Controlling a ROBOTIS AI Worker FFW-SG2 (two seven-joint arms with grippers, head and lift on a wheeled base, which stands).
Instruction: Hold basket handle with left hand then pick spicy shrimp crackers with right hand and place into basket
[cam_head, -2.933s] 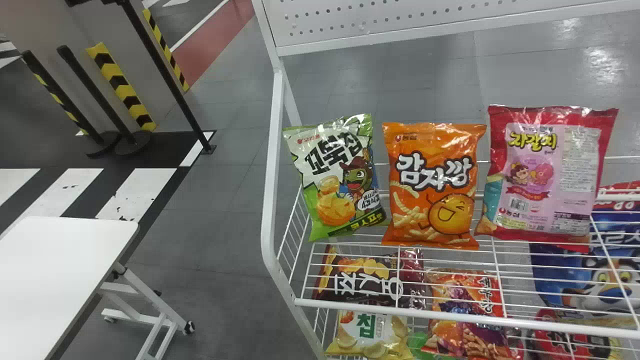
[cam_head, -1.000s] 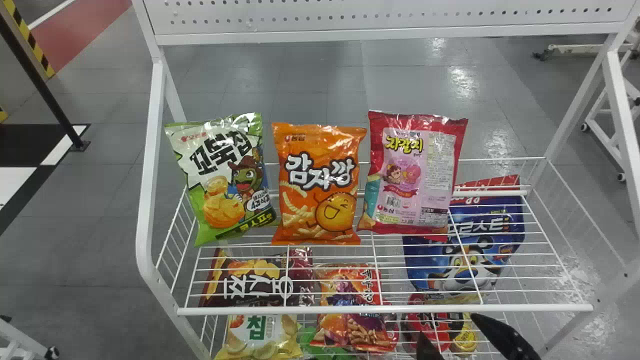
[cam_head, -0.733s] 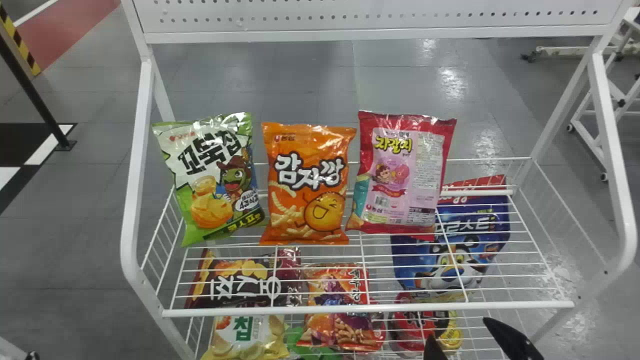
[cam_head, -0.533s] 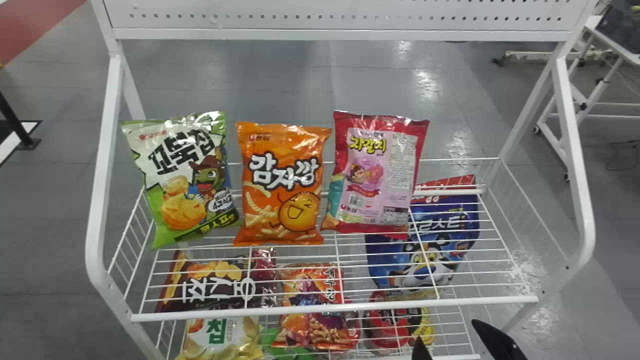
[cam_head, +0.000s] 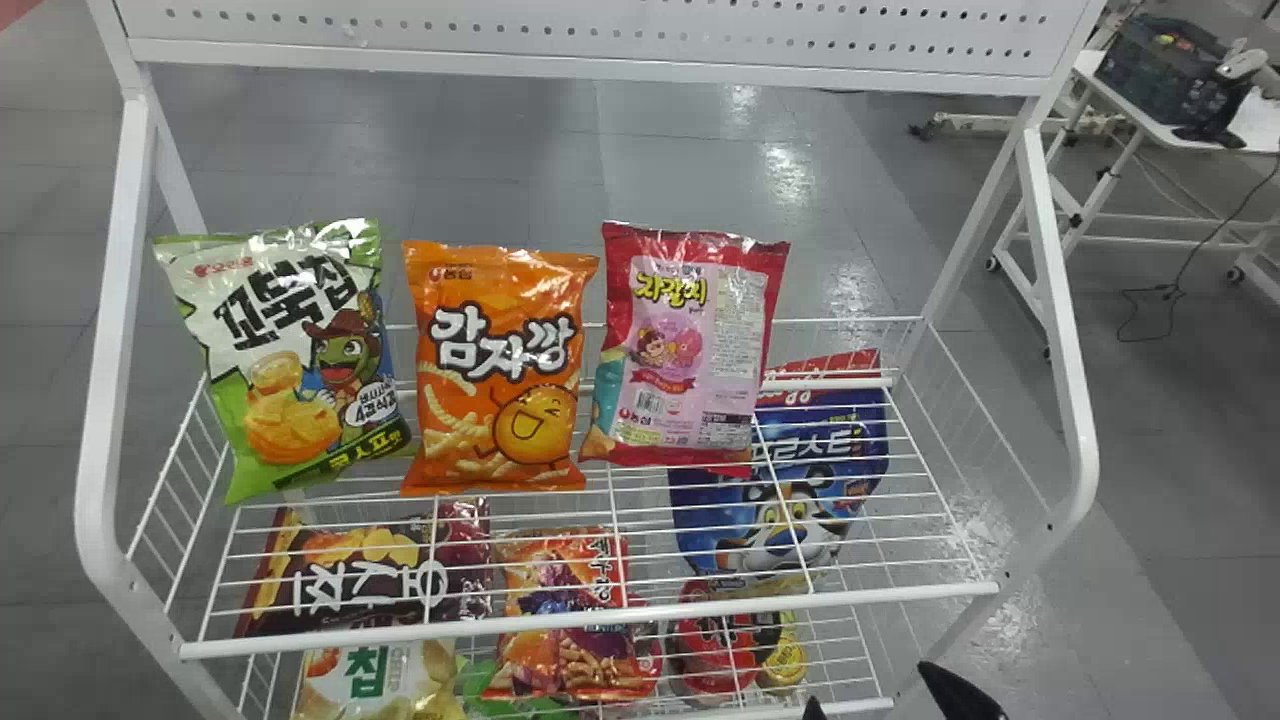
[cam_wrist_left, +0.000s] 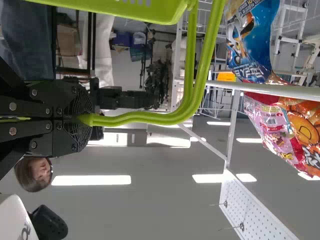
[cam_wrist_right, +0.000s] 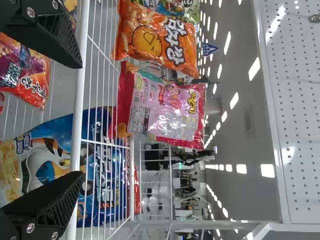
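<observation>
Three bags on the shelf, one crackers bag beneath, rail across; right gripper wide open, empty, in front; left gripper clamps the basket handle!

White wire shelf rack, white perforated metal panel across its top. Upper shelf, three bags upright side by side: green-and-white snack bag at left, tilted; glossy orange snack bag in middle; red bag with pink label at right. Under upper shelf: dark brown snack bag, print sideways, at left; big blue bag with cartoon tiger at right. Lower down, yellow-and-white chip bag at left, red round-looking pack further right. Behind, right: white wheeled table, dark crate on top.
</observation>
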